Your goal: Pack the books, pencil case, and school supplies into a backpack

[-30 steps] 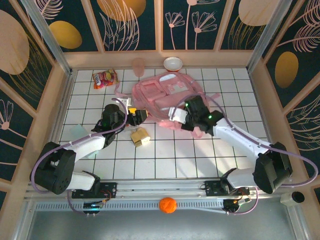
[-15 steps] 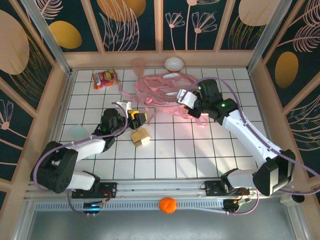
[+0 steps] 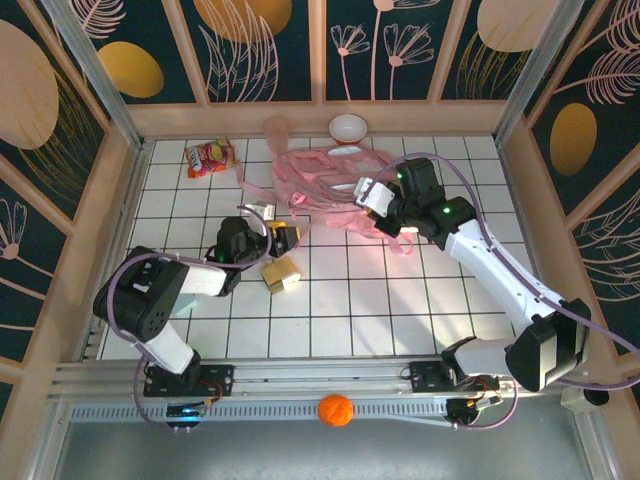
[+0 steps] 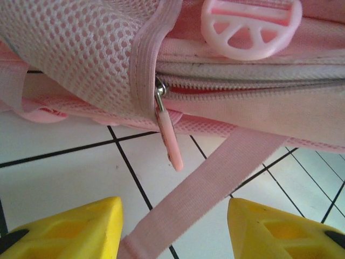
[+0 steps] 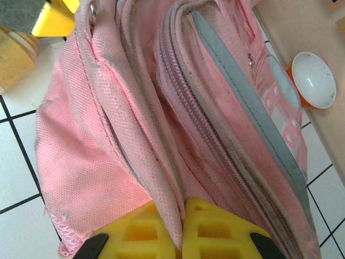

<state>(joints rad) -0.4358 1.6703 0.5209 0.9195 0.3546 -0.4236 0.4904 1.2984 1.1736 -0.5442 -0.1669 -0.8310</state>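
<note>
Two arms reach over the desk point(image 3: 350, 300). A tan block lies nearest. Left jaws stand released, astride a strap point(image 4: 215, 178). Backpack point(image 3: 320, 175) lies farther back, right jaws grasping its fabric.

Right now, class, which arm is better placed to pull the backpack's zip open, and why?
Left. The left gripper is open, with the zip pull hanging just ahead of it. The right gripper is shut on a fold of the backpack, so it is occupied.
</note>
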